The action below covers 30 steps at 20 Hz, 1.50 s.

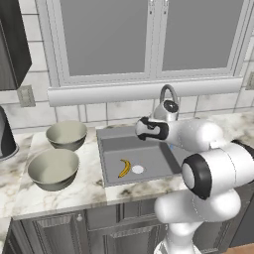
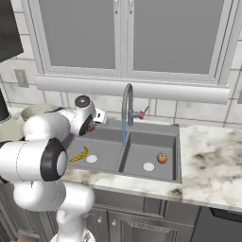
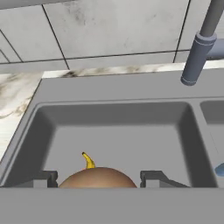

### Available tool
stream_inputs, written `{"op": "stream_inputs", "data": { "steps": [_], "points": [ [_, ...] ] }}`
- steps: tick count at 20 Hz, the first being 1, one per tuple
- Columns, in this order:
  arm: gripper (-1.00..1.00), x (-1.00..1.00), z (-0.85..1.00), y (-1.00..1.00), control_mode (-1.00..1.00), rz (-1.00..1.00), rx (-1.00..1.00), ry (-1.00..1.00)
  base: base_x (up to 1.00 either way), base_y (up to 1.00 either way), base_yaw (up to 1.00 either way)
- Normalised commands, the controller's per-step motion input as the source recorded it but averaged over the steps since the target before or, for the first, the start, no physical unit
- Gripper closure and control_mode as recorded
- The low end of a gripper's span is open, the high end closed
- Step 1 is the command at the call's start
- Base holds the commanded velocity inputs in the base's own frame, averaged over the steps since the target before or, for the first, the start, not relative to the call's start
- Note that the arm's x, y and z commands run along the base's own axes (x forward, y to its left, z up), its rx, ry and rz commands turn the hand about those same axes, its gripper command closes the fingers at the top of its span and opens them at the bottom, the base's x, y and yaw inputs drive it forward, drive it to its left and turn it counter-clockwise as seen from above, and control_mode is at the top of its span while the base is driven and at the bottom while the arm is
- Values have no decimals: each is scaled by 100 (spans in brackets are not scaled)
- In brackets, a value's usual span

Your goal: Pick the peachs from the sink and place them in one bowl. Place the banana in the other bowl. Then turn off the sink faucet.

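My gripper (image 3: 97,179) hangs above the left basin of the dark grey sink (image 1: 111,149), shut on one peach (image 3: 97,176) whose rounded top shows between the finger tips. In the base views the gripper (image 1: 141,130) (image 2: 92,125) sits near the sink's back rim. The banana (image 1: 124,168) (image 2: 79,154) (image 3: 89,161) lies on the left basin floor beside the white drain. A second peach (image 2: 162,158) rests in the right basin. Water runs from the faucet (image 2: 127,106) (image 1: 168,93). Two grey-beige bowls stand left of the sink: the smaller (image 1: 67,134) farther back, the wider (image 1: 53,168) nearer.
The marble counter (image 2: 212,156) stretches right of the sink. A dark rounded appliance (image 1: 6,134) stands at the far left by the wall. A window ledge (image 1: 144,92) juts out above the faucet, and my own arm (image 1: 208,163) reaches over the left basin.
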Motion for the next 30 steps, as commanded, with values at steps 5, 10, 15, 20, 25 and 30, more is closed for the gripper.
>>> {"op": "stream_inputs", "data": {
  "steps": [5,10,15,20,25,30],
  "points": [
    [100,-3,55,19,-100,0,0,-4,0,0,0],
    [100,0,46,32,-100,0,0,-3,0,0,0],
    [100,0,35,37,-100,0,2,-1,0,0,0],
    [100,0,31,39,-100,0,4,0,0,0,0],
    [100,0,20,42,-100,0,5,0,0,0,0],
    [100,-4,11,49,-100,0,2,0,0,0,0]
  ]
}}
